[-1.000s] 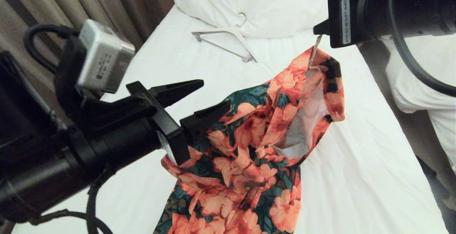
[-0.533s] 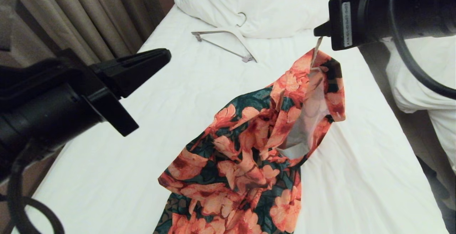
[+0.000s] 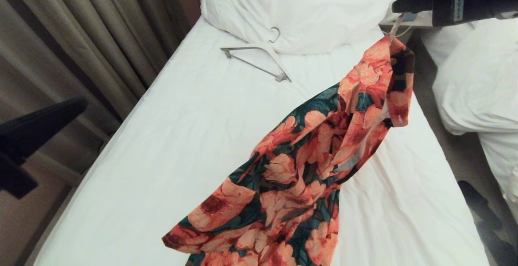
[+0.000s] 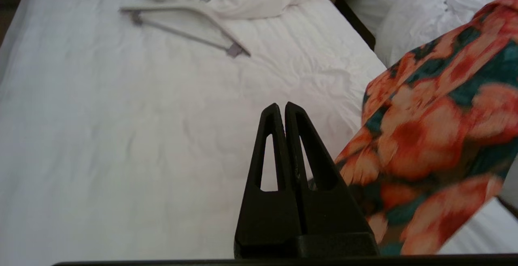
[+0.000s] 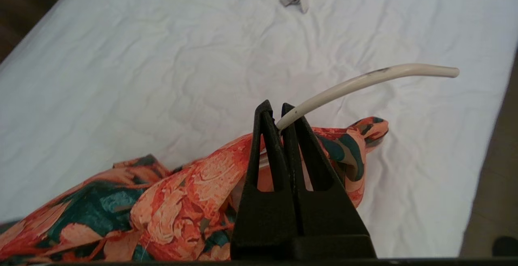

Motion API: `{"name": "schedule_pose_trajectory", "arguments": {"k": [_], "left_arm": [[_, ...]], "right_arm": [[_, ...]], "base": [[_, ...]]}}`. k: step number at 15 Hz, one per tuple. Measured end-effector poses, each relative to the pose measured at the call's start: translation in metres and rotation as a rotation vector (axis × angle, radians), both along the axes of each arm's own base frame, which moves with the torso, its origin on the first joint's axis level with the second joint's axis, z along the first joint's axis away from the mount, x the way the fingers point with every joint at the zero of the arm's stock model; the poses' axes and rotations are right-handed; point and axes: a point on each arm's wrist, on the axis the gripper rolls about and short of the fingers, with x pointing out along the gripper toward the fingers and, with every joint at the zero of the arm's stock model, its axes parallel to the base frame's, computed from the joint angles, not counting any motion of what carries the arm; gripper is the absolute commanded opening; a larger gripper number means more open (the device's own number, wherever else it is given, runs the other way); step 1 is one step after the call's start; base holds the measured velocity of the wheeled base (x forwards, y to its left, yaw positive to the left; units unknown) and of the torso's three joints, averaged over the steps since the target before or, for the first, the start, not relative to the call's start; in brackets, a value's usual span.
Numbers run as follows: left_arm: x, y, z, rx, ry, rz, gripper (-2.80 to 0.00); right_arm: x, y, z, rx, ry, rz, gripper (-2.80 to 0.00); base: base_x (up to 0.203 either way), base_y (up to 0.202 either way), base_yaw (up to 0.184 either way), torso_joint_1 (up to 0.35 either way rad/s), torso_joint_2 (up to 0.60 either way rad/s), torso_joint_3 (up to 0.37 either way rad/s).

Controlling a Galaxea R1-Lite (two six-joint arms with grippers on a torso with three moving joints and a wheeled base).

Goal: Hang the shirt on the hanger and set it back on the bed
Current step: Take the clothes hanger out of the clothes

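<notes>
The shirt (image 3: 307, 169), coral flowers on dark green, hangs slantwise from the thin cream hanger, its lower part trailing on the bed (image 3: 194, 136). Only the hanger's hook (image 3: 395, 25) shows; the rest is inside the shirt. My right gripper (image 3: 398, 9), high at the right above the bed's edge, is shut on that hook (image 5: 364, 80), with the collar bunched just under its fingers (image 5: 263, 136). My left gripper (image 3: 79, 105) is at the far left, off the bed's side, shut and empty. In the left wrist view the left gripper (image 4: 282, 106) stands apart from the shirt (image 4: 437, 136).
A thicker white hanger with a grey bar (image 3: 259, 53) lies near the big white pillow (image 3: 307, 11). Curtains (image 3: 81, 35) run along the left of the bed. Another bed with a rumpled duvet (image 3: 477, 92) stands at the right across a narrow gap.
My left gripper let go of the shirt, shut, and drew back to the left. The view has shifted, and the hanger with the shirt now hangs higher and further right.
</notes>
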Motion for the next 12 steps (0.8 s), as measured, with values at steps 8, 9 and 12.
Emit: {"name": "schedule_pose_trajectory", "arguments": {"k": [8,9,12], "left_arm": [[-0.066,0.031,-0.066,-0.182,0.122,0.048,-2.8],[-0.071,0.034,-0.072,-0.187,0.12,0.059,-2.8],[-0.084,0.038,-0.087,-0.196,0.113,0.101,-2.8]], "right_arm": [[0.005,-0.007,0.018,-0.04,-0.167,-0.025,-2.8],[0.007,-0.007,0.02,-0.046,-0.191,-0.034,-2.8],[0.015,-0.008,0.02,-0.063,-0.214,-0.061,-2.8]], "base": [[0.0,0.0,0.0,0.21,-0.57,-0.371],[0.0,0.0,0.0,0.259,-0.63,-0.385],[0.0,0.0,0.0,0.189,-0.45,-0.272]]}}
